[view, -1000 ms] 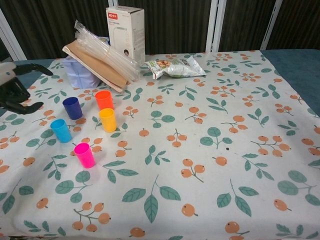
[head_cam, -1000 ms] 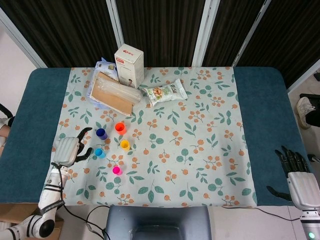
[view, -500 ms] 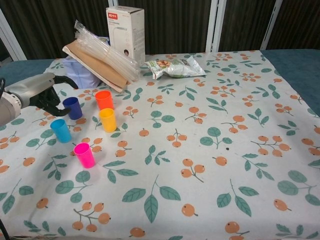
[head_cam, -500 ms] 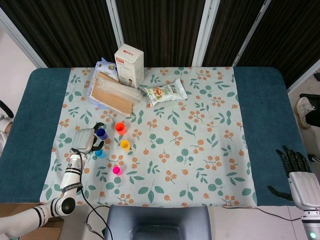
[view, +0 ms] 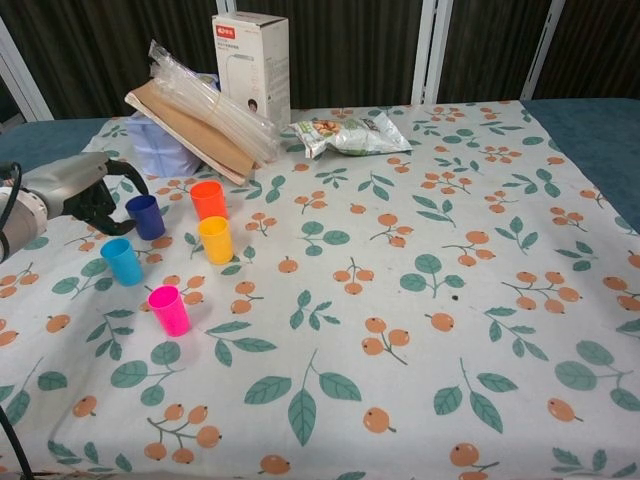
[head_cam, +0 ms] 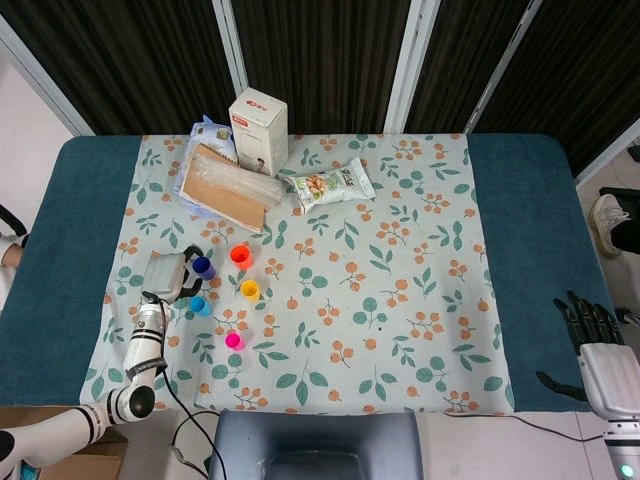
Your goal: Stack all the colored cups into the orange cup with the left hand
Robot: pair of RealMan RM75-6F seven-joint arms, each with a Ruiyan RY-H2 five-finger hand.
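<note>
- Pink cup [view: 169, 310] stands nearest on the cloth, alone and unstacked.
- Light blue cup [view: 123, 261] sits at its 11 o'clock; yellow cup [view: 215, 240] at its 1 o'clock, both loose.
- Left hand [view: 85, 190] curls beside the dark blue cup [view: 146, 216], at that cup's 9 o'clock; whether it grips cannot be told.
- Orange cup [view: 208, 200] is empty, so seemingly nothing is stacked.
- Right hand [head_cam: 605, 368] rests spread, holding nothing, off the cloth's 4 o'clock corner.

A teal table [head_cam: 60, 230] wears a leaf-and-berry patterned cloth [head_cam: 400, 260] (orange fruit, green sprigs). Behind it hang dark curtains [head_cam: 320, 60] between pale frames [head_cam: 415, 50].
</note>
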